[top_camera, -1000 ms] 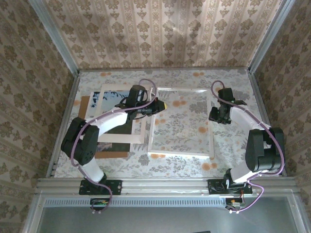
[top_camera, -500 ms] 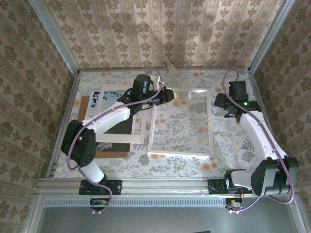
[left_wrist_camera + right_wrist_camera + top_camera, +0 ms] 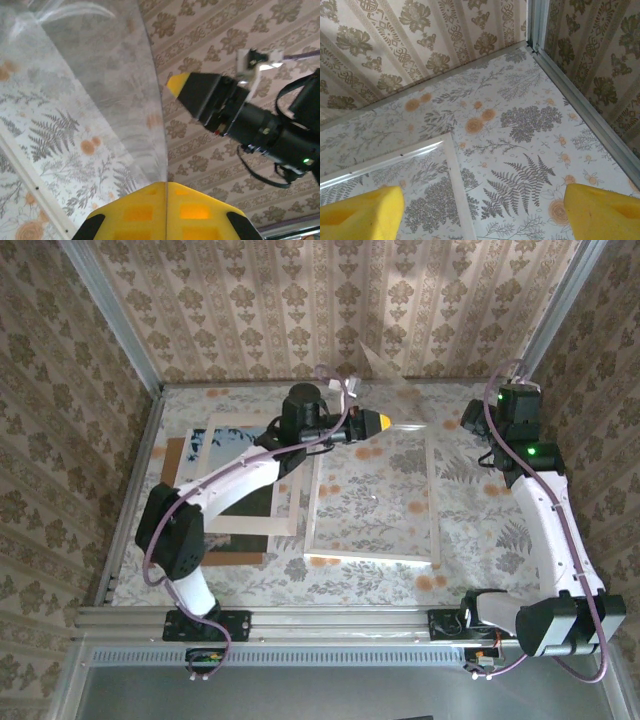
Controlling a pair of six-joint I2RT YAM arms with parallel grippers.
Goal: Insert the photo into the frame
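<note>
We see the left gripper (image 3: 381, 422) over the far middle of the flowered table (image 3: 470, 540), its yellow fingers clenched on the edge of a clear pane (image 3: 125, 100) that tilts up off the frame (image 3: 370, 558). The frame lies flat near the middle of the table, its white rim on the cloth. The right gripper (image 3: 480, 212) hangs near the frame's far right corner with its fingers spread wide, grasping nothing. The photo (image 3: 218, 439) lies just left of the frame, under a white mat (image 3: 250, 526) and on a brown board (image 3: 172, 458), outside the frame
</note>
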